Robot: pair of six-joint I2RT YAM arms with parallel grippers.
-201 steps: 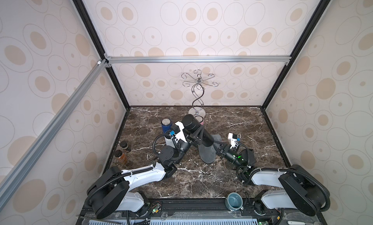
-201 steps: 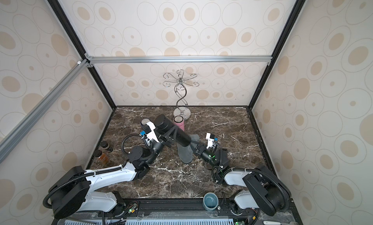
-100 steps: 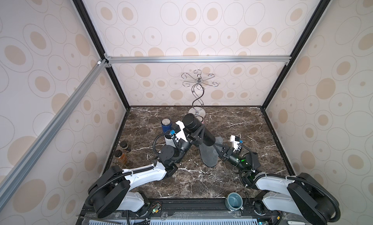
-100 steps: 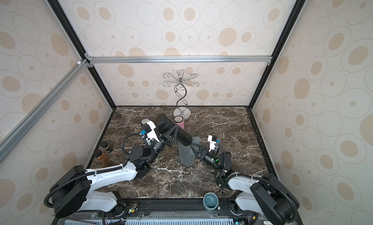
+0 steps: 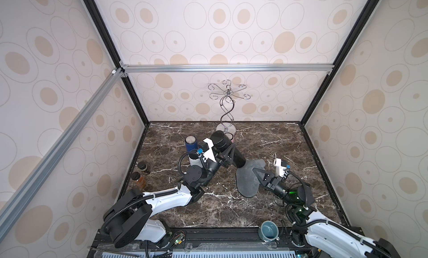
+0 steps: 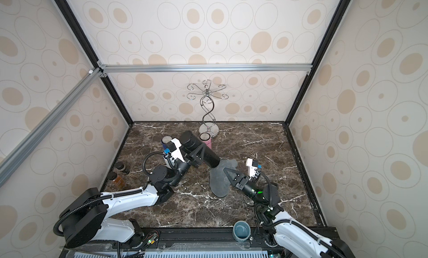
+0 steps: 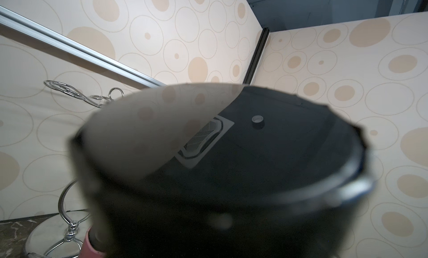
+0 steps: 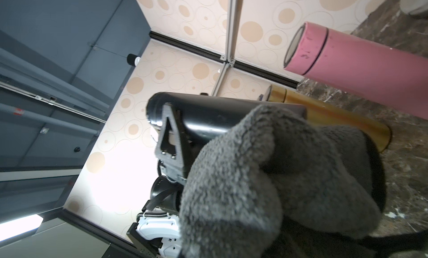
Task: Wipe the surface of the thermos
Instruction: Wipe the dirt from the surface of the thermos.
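In both top views the wipe looks under way, not finished. The black thermos [image 5: 228, 149] is off the bench [image 5: 289, 138] and slanted, clamped around its middle by the closed left hand [image 5: 225, 156]. The right hand [image 5: 259, 173] is pinched tight on a grey cloth [image 5: 247, 182] whose upper edge meets the thermos's lower end; the rest hangs toward the bench.

Only that end is covered, so by my reckoning most of the barrel is left to do. The left arm reaches forward and up — the right lies low, pointing inward.

Left wrist view: the thermos's upper end fills the frame, blurred.

Right wrist view: the cloth is bunched over the lower barrel, with a left finger [image 8: 171, 134] pressed to its side — a pink thermos [image 8: 359, 66] and a gold thermos [image 8: 335, 120] stand beyond.
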